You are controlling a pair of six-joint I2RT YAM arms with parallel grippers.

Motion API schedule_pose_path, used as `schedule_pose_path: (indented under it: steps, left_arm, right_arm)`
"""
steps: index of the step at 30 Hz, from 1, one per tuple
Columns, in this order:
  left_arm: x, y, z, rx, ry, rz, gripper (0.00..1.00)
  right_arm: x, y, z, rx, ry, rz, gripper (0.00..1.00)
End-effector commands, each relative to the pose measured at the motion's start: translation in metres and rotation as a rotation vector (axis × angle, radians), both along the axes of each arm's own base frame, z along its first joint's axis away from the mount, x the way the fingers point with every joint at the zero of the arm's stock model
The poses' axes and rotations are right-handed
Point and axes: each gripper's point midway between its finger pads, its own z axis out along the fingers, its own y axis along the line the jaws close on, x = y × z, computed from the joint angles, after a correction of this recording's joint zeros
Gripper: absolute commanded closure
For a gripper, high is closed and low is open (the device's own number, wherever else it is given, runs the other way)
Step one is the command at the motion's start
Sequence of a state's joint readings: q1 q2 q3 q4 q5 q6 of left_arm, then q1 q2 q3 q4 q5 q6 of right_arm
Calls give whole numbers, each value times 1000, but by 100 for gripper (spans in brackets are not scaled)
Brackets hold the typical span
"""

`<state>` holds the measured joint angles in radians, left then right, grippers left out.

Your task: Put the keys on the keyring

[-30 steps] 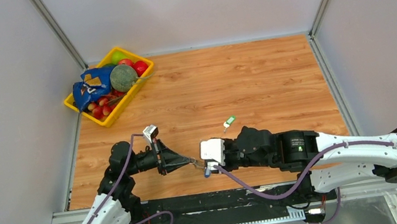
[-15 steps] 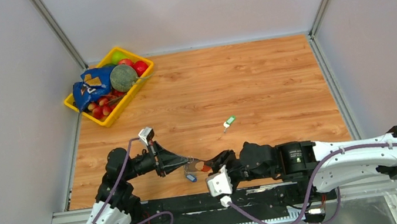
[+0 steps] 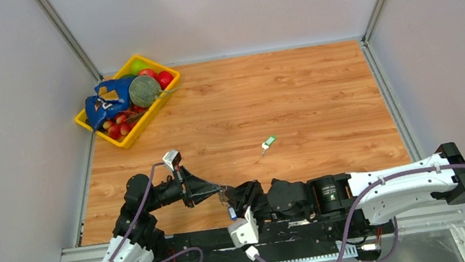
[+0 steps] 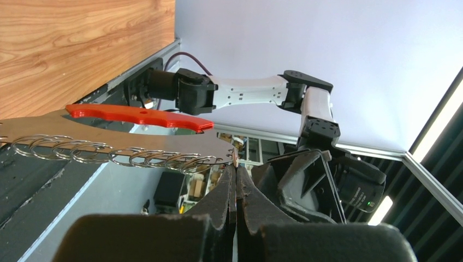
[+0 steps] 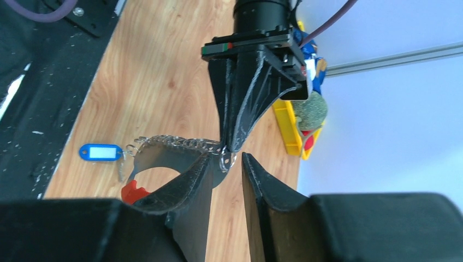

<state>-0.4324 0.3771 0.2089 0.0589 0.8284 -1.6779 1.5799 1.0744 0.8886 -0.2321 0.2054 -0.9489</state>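
My left gripper (image 3: pixel 218 191) is shut on one end of the keyring (image 4: pixel 136 116), a silvery plate with a red curved piece and a chain of rings (image 4: pixel 109 154). In the right wrist view the chain (image 5: pixel 174 144) runs leftward from the left gripper's tip. A blue key (image 5: pixel 100 152) hangs at the chain's far end, low over the wood. My right gripper (image 5: pixel 226 164) is open, its fingertips on either side of the end ring, right under the left gripper's tip. The green key (image 3: pixel 269 142) lies alone on the table beyond both grippers.
A yellow basket (image 3: pixel 121 141) holding fruit, small red balls and a blue bag stands at the back left. Grey walls close in the table on three sides. The black rail (image 3: pixel 198 244) with the arm bases runs along the near edge.
My right arm has slid left and rolled its wrist, bringing its fingers up to the left gripper's tip, and its jaws have narrowed. The left gripper has held nearly still with the keyring.
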Motion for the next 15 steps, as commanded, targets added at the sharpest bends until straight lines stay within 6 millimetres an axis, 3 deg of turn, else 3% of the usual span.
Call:
schedule_pose_path:
  steps: [1, 15]
  left_arm:
    - [4, 0, 9, -51, 107, 33, 100]
    - [2, 0, 14, -64, 96, 25, 100]
  right_arm:
    - [7, 9, 22, 81, -110, -39, 70]
    - [11, 9, -8, 11, -145, -69, 72]
